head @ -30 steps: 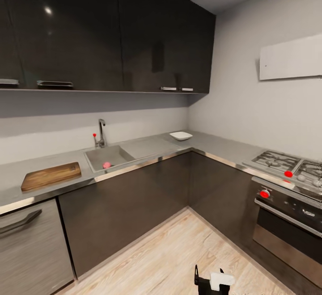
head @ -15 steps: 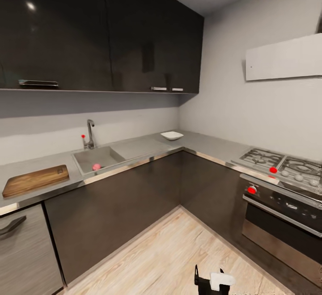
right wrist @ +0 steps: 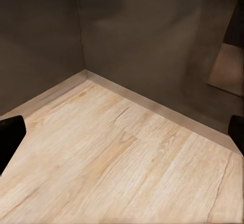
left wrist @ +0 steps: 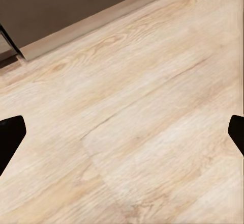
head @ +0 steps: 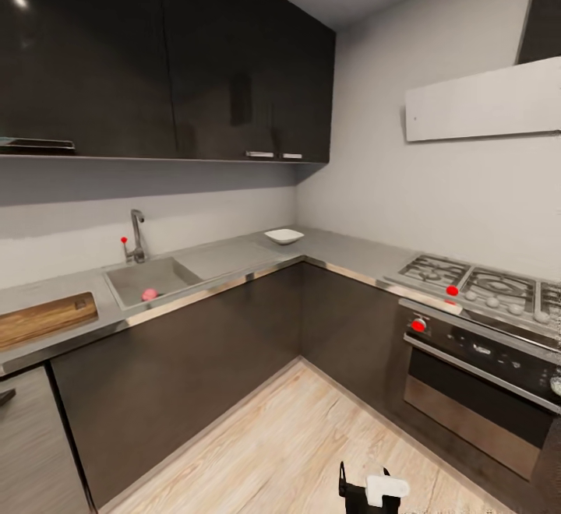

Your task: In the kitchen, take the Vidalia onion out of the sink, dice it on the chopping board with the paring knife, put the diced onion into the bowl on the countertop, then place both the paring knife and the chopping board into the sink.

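Both grippers spread (nothing between) | Vidalia onion (head: pixel 149 294) in sink (head: pixel 125 286) | chopping board (head: pixel 43 318) at countertop (head: pixel 234 257) edge

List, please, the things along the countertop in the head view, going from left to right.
Board → tap → onion in the sink → bowl → hob.
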`<state>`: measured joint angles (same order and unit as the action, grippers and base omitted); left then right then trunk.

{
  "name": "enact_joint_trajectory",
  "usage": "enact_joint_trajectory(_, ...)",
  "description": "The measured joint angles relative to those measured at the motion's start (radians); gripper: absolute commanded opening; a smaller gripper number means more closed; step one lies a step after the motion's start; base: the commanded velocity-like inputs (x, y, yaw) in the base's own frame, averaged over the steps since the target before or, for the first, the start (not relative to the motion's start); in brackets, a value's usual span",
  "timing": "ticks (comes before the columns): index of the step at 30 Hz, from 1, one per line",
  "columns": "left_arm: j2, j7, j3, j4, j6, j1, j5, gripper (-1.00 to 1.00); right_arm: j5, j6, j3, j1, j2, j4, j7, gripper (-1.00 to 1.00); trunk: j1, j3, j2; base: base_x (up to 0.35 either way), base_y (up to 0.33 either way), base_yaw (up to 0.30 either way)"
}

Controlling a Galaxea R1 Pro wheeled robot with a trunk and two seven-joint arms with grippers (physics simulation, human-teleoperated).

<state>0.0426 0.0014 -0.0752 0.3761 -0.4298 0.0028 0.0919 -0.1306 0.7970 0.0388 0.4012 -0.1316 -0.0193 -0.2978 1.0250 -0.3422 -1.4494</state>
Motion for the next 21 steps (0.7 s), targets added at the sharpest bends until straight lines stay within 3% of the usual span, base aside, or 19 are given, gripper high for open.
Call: enact_joint_trajectory(21,0.000,0.000,0.000,0.001,0.000,0.000,0.000,1.00,0.000,0.000,0.000,0.000,0.000,-0.001,0.000,1.00,0.000,-0.002,0.000,0.000,0.000,-0.119)
